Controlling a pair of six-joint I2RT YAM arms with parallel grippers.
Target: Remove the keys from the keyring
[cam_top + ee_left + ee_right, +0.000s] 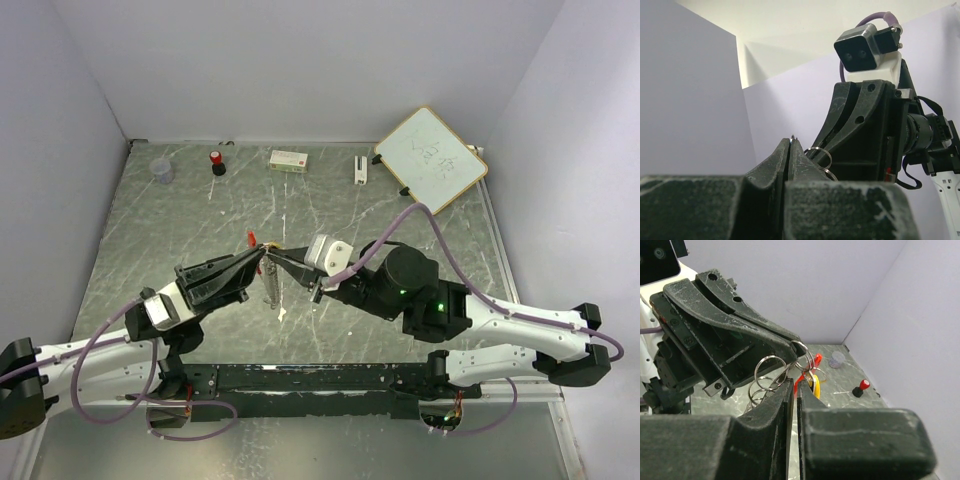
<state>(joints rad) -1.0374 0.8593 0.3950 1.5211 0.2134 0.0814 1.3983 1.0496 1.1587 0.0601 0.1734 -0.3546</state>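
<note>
The right wrist camera shows most clearly the left gripper (797, 343) clamped on the keyring (771, 371), with red and yellow keys (803, 380) hanging below. The right gripper (794, 386) has its jaws pressed together.

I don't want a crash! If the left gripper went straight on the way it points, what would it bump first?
The keyring at the left gripper tips, then probably the right gripper close behind.

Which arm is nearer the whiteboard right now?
Right. The right arm stretches in on the same side as the whiteboard, closer to the bases than it; the left arm comes in from the opposite near corner, well away.
</note>
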